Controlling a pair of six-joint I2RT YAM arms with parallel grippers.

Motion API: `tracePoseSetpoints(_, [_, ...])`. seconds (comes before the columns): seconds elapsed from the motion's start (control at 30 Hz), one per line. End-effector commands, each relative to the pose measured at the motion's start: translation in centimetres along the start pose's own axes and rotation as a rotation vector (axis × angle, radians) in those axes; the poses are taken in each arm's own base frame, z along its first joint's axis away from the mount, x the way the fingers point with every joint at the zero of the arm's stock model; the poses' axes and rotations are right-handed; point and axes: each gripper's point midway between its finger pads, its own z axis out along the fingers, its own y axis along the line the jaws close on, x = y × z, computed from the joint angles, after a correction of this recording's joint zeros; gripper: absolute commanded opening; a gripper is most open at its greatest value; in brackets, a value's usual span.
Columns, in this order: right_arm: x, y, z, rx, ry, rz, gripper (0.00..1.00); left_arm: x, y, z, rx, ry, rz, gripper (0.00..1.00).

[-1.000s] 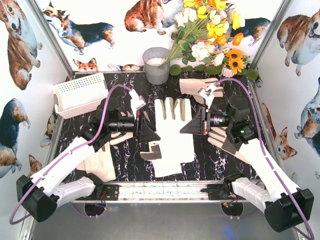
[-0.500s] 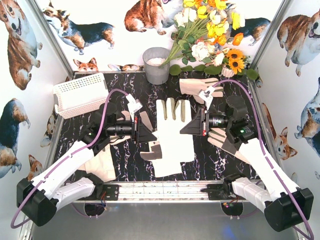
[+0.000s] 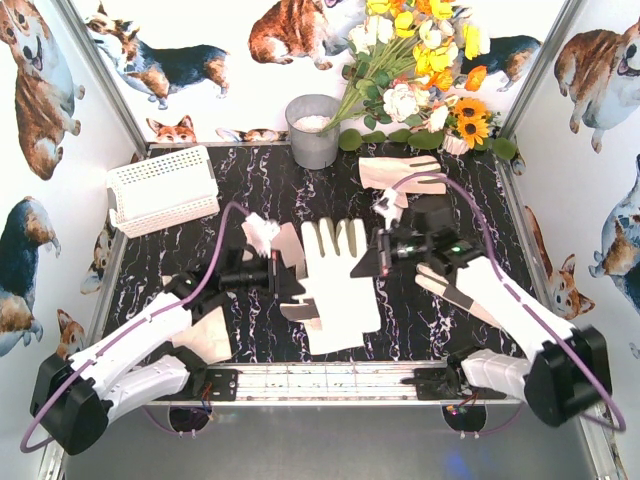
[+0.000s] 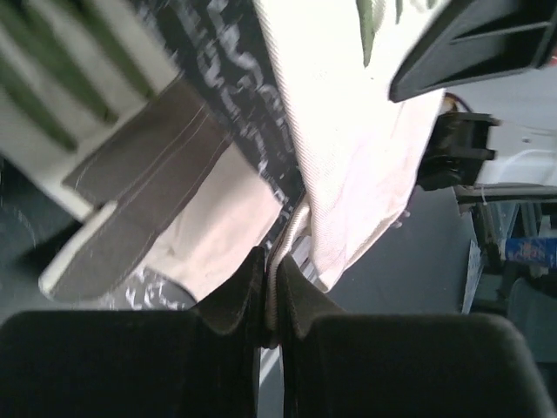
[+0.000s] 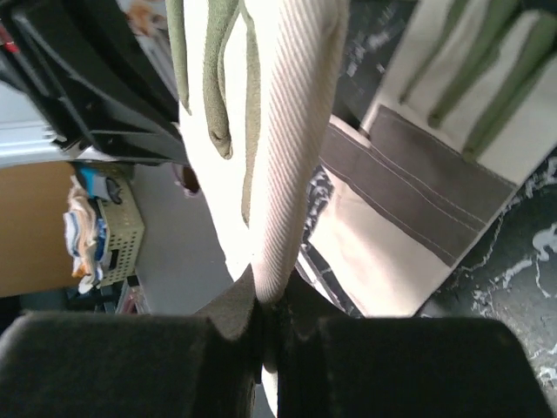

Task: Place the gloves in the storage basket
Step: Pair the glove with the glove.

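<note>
Held cream-white fabric work glove [image 3: 335,290] by opposite side edges, with left gripper [image 4: 271,274] and right gripper [image 5: 270,300] both clamped onto it.

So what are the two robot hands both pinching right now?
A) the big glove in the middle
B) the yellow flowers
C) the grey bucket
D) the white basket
A: the left gripper and the right gripper are each shut on an edge of the middle glove, one on each side of it.
</note>
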Motion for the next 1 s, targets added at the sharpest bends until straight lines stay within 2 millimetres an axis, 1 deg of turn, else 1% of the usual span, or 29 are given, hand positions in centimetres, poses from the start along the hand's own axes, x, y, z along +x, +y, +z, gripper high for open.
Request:
tracePoseSetpoints(0.0, [1.2,-4.9,1.8,0.249,0.029,0.052,0.00,3.5,4.4,0.0,-0.210,0.034,-0.221,0.00])
tracePoseSetpoints(0.1, [2.4,-6.8,3.2,0.325,0.068,0.103,0.00,5.0,6.2,-0.3,-0.294,0.059,-0.272,0.00])
tracePoseSetpoints(0.2, [3.5,-8.4,4.2,0.378,0.111,0.129,0.00,6.5,7.6,-0.4,-0.348,0.093,-0.306,0.00])
tracePoseSetpoints(0.3, [4.5,-9.5,5.3,0.412,0.152,0.128,0.00,8.0,8.6,0.0,-0.369,0.127,-0.352,0.00])
tracePoseSetpoints(0.37, [5.2,-9.9,6.0,0.419,0.176,0.127,0.00,8.7,8.9,0.3,-0.368,0.140,-0.363,0.00])
tracePoseSetpoints(0.5, [6.2,-10.9,6.9,0.441,0.201,0.134,0.00,9.2,9.7,0.5,-0.398,0.148,-0.353,0.00])
tracePoseSetpoints(0.6, [6.4,-11.7,7.2,0.461,0.199,0.141,0.00,9.5,10.3,0.8,-0.407,0.155,-0.352,0.00])
tracePoseSetpoints(0.8, [6.6,-12.6,7.3,0.492,0.199,0.146,0.00,9.9,11.3,1.4,-0.430,0.173,-0.344,0.00])
tracePoseSetpoints(0.97, [6.6,-12.9,7.6,0.493,0.199,0.152,0.00,9.6,12.1,1.6,-0.466,0.175,-0.318,0.00])
